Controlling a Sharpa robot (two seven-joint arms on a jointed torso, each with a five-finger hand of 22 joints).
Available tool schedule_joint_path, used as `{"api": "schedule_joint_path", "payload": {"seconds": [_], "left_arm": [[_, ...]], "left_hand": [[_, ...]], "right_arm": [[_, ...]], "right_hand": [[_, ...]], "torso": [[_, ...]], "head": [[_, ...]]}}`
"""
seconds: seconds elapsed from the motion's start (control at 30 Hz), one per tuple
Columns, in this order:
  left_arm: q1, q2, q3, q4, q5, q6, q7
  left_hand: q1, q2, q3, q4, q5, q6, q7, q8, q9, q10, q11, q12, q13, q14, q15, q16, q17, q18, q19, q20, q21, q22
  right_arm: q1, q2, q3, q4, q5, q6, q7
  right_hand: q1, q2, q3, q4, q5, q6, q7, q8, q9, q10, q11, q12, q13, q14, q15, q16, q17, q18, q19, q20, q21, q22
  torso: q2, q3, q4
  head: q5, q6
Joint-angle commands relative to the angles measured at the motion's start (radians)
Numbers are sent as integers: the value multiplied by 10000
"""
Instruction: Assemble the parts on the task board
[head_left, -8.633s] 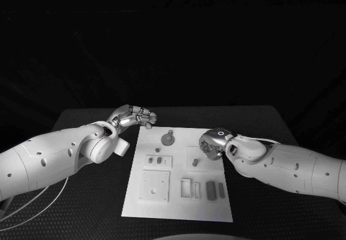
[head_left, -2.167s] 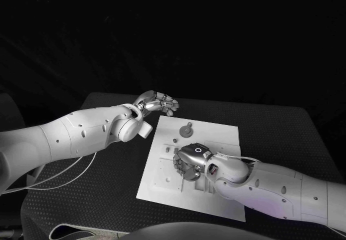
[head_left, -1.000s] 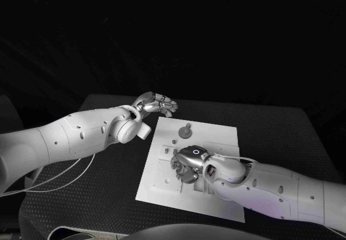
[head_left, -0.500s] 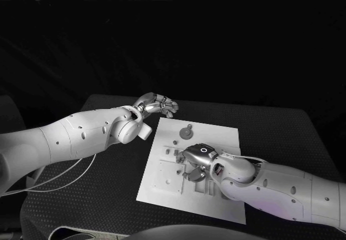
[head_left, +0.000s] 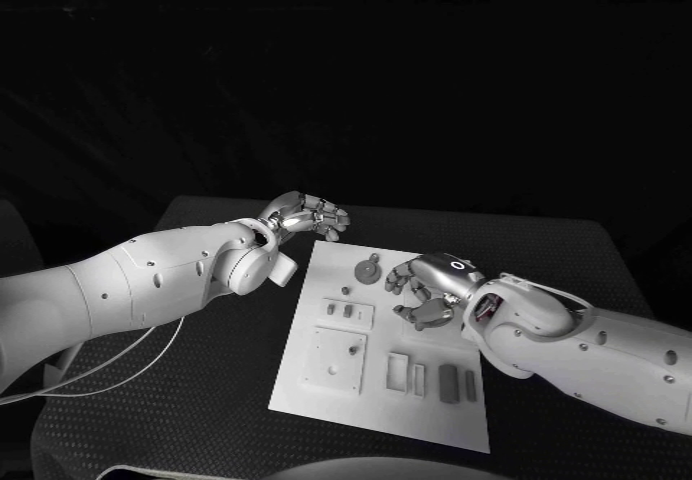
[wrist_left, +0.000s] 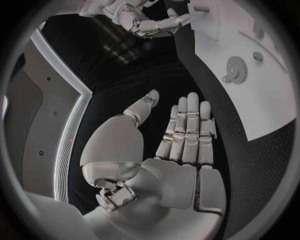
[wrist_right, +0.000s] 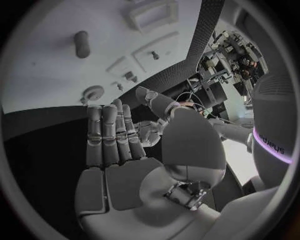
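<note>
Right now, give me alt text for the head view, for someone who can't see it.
A white task board lies on a black table with small grey parts on it. The right hand hovers empty over its far half, and the left hand hangs beside its far left corner.

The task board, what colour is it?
White, the task board shows best in the head view.

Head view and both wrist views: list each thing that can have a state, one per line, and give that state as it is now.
left hand: off the board's far left corner, fingers apart, holding nothing.
right hand: over the board's right side, fingers loosely curled, nothing seen in it.
task board: flat on the table, tilted in the head view.
gear-shaped part: lying on the board near its far edge.
two dark bars: lying side by side near the board's right edge.
</note>
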Motion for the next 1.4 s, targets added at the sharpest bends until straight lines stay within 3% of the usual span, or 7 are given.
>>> {"api": "schedule_joint_path", "payload": {"seconds": [0.03,0.17,0.43,0.5,0.73,0.9,1.4], "left_arm": [[12,-23,8,29,56,72,132],[13,-47,8,43,56,87,136],[11,-36,8,14,61,78,139],[11,-26,8,15,62,90,138],[11,-7,8,11,68,92,131],[10,-12,8,0,81,96,132],[10,-20,7,-9,156,130,98]], "left_hand": [[29,107,20,65,-10,-65,-19,43,-7,42,55,-48,18,69,22,-36,13,132,46,10,-34,9],[27,101,16,65,-11,-65,-19,45,-7,45,54,-49,20,70,22,-40,19,131,46,10,-37,11],[27,99,15,67,-12,-63,-20,48,-7,47,53,-50,23,71,22,-45,26,131,47,10,-39,14],[25,99,14,68,-12,-64,-20,48,-7,47,53,-51,23,72,22,-47,28,131,47,10,-40,15],[23,100,12,73,-13,-69,-19,48,-9,43,55,-56,25,71,23,-54,37,131,49,11,-44,18],[12,106,8,84,-13,-75,-17,48,-10,40,57,-61,27,70,25,-64,48,129,51,12,-48,22],[-59,130,-13,158,-13,-92,-11,54,-15,32,63,-82,40,72,29,-107,99,125,52,16,-74,37]], "right_arm": [[99,-416,15,14,1027,222,503],[155,-770,12,-167,647,776,265],[153,-961,-1,-353,-81,1765,233],[151,-955,-35,-374,-64,1799,352],[76,-757,-189,-525,-657,1815,234],[-17,-597,-265,-613,-959,1745,181],[-147,-272,-328,-730,-1063,1656,116]], "right_hand": [[-125,34,-155,-25,130,-18,-5,11,-30,-71,13,46,-25,-27,-19,18,-64,479,25,0,8,159],[-351,4,-551,-94,118,-180,-33,-59,-87,-424,128,-31,-128,-159,97,-2,-166,479,-120,49,-65,163],[-598,-90,-1062,-132,-788,-518,-323,-167,-187,-1047,319,-75,-331,-594,284,-66,-346,479,-533,233,-309,156],[-559,-66,-1067,-117,-850,-527,-305,-157,-195,-1007,270,14,-335,-587,247,-27,-364,479,-522,243,-307,162],[-396,-41,-1001,-55,-971,-456,-280,-85,-205,-851,178,277,-340,-561,154,52,-436,479,-473,231,-293,171],[-47,-57,-580,90,-1386,-279,-252,29,-229,-623,101,587,-374,-493,81,141,-553,479,-326,182,-282,156],[381,215,210,262,-1460,71,-170,220,-242,-240,-23,937,-429,-275,-41,306,-691,479,-48,65,-236,150]], "torso": [[-8,3,-25],[-9,-1,-42],[7,33,-14],[4,11,2],[9,14,2],[4,-4,6],[1,-14,12]], "head": [[-9,15],[-22,42],[-91,24],[-126,15],[-111,-7],[-126,-60],[-125,-129]]}}
